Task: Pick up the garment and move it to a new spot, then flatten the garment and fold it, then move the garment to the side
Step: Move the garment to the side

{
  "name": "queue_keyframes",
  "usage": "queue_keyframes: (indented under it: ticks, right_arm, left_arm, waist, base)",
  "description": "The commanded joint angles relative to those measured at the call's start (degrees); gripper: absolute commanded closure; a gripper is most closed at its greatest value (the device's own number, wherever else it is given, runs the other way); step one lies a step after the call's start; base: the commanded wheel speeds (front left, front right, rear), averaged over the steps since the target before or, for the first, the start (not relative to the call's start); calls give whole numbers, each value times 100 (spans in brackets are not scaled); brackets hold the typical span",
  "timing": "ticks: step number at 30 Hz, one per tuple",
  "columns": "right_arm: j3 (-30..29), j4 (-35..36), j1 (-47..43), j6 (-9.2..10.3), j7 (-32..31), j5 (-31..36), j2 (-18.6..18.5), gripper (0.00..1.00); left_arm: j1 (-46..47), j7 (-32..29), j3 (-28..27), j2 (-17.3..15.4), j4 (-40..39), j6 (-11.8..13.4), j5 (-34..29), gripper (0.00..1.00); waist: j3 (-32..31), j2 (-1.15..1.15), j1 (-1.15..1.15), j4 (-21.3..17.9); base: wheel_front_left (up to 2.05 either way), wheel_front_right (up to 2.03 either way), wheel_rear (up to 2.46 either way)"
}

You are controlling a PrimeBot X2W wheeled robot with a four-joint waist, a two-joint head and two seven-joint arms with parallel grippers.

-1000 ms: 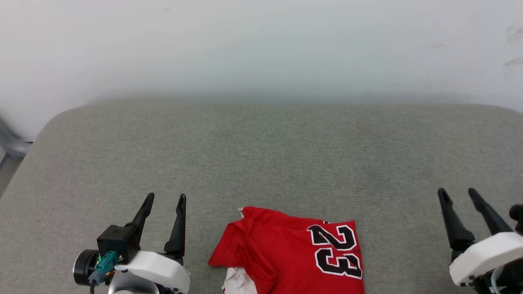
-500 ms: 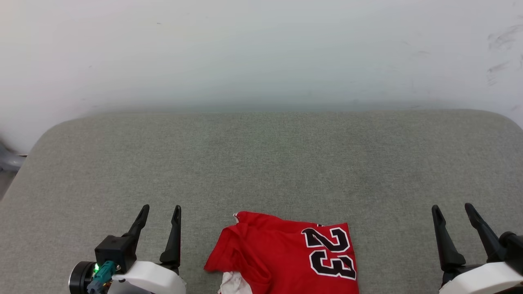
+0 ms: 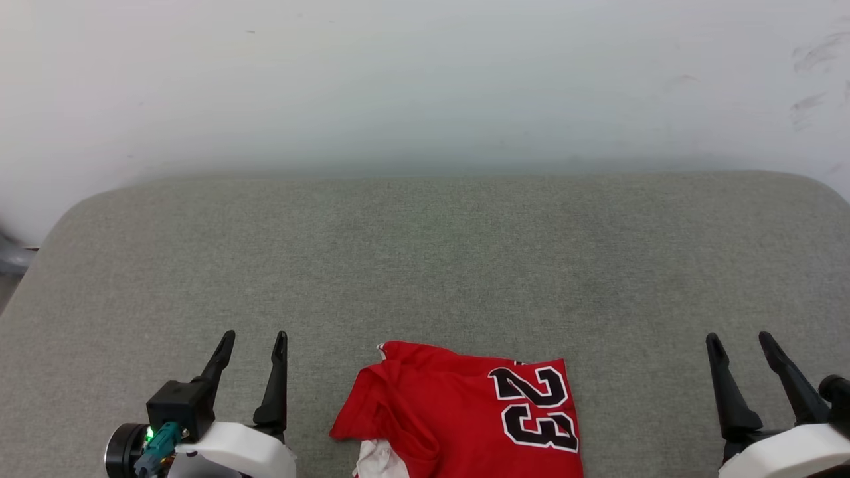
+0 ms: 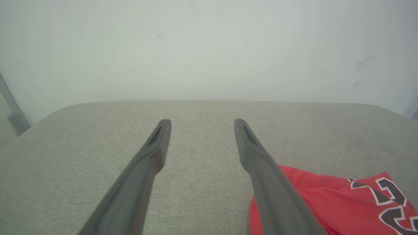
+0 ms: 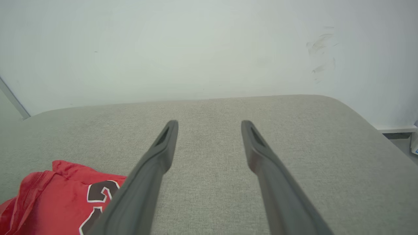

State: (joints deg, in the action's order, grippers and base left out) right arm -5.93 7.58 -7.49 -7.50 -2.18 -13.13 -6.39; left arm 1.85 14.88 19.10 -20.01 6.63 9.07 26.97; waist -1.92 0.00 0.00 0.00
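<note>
Finds the garment (image 3: pixel 458 411) bunched and partly folded at the near edge of the grey fabric-covered desk (image 3: pixel 425 265), about midway along it, with a black number 23 (image 3: pixel 538 408) facing up on its right part and a scrap of white cloth (image 3: pixel 380 461) poking out at its near left. Sees the left gripper (image 3: pixel 254 335) near the garment's left side but apart from it, with fingers spread wide, gripping nothing. Sees the right gripper (image 3: pixel 739 336) well off toward the desk's right edge, likewise spread wide and empty. Beyond the far edge, a pale wall (image 3: pixel 425 79) with faint scuffs at the right.
</note>
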Motion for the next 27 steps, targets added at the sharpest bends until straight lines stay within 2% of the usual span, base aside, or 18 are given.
queue_keyframes:
  ticks: [1, 8, 13, 15, 21, 27]
  right_arm:
    - [-28, 3, 9, 3, -36, -91, -27, 0]
    - [-372, -295, -151, 3, -628, -858, -317, 0]
    - [-254, -535, -167, 3, -1213, -1567, -477, 0]
    - [-107, -674, -157, 3, -1466, -1869, -528, 0]
    - [980, -1176, 73, 3, -2235, -2966, -714, 0]
    - [1567, -1645, 450, 3, -2288, -3542, -807, 0]
  left_arm:
    - [86, 30, -18, -13, -14, -15, -24, 0]
    - [239, 37, -39, 57, -15, -76, -67, 0]
    - [355, 40, -109, 139, -88, -141, -176, 0]
    - [397, 41, -138, 177, -107, -189, -218, 0]
    - [573, 31, -222, 363, -148, -331, -376, 0]
    - [702, 31, -309, 506, -104, -456, -494, 0]
  waist:
    - [17, 0, 0, 21]
    - [174, 0, 0, 261]
    - [364, 0, 0, 427]
    - [449, 0, 0, 491]
    - [723, 0, 0, 685]
    - [938, 0, 0, 788]
  base:
    - [0, 0, 0]
    - [0, 0, 0]
    - [0, 0, 0]
    - [0, 0, 0]
    - [0, 0, 0]
    - [0, 0, 0]
